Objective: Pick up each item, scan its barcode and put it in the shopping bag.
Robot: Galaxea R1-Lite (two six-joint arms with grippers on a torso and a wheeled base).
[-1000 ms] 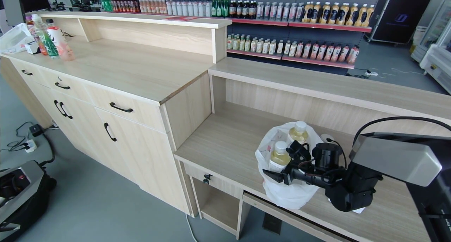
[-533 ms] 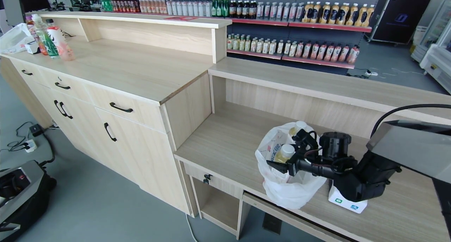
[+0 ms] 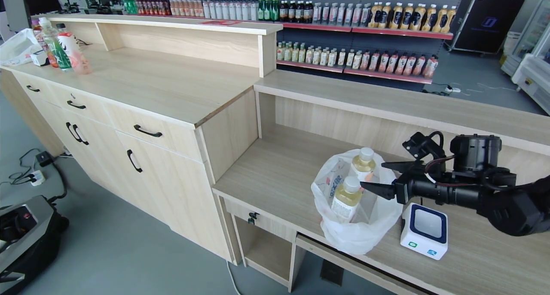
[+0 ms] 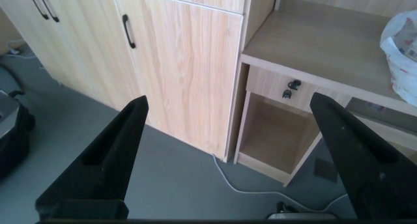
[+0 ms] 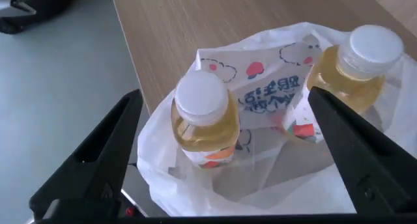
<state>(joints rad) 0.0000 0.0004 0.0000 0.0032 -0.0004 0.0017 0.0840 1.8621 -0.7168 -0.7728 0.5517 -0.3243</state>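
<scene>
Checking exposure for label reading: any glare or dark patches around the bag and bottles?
Head view: bag evenly lit, no harsh glare. Right wrist view: bottles brightly lit; fingers of the right end effector are dark silhouettes.

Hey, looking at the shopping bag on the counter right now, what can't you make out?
Front bottle and back bottle, head view: lower parts hidden behind the bag wall.
Their barcodes: none shows in either view.
Printed bag wall between them, right wrist view: partly covered by bottles and bag folds; full print unclear.
Bag's bottom, right wrist view: cut off by the edge.
</scene>
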